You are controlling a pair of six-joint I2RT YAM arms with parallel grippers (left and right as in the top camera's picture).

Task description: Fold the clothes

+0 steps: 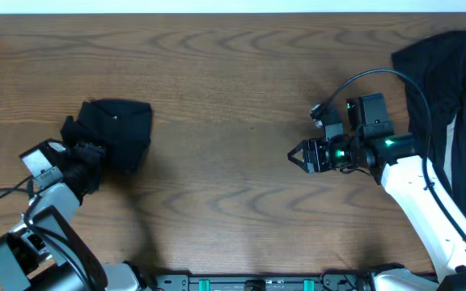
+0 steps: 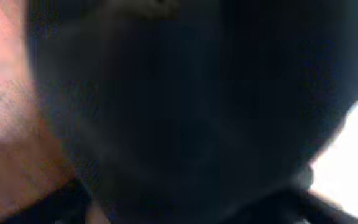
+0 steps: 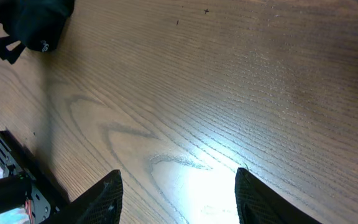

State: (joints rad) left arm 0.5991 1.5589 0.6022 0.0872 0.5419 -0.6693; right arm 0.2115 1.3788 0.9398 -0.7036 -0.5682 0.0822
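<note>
Top-down overhead, close wrists (clothes (image 1: pixel 122 128) shared)

- A brown wooden desk (image 1: pixel 233 73) fills nearly the whole overhead view, its grain running in long wavy loops and ovals.
- Along the far edge runs a thin pale strip (image 1: pixel 217 6), white and featureless; whether it is wall or floor cannot be told.
- In the right wrist view a bright glare (image 3: pixel 197 193) lies on the wood and washes out the grain there.
- A soft shadow (image 1: pixel 140 230) darkens the desk towards its front left.
</note>
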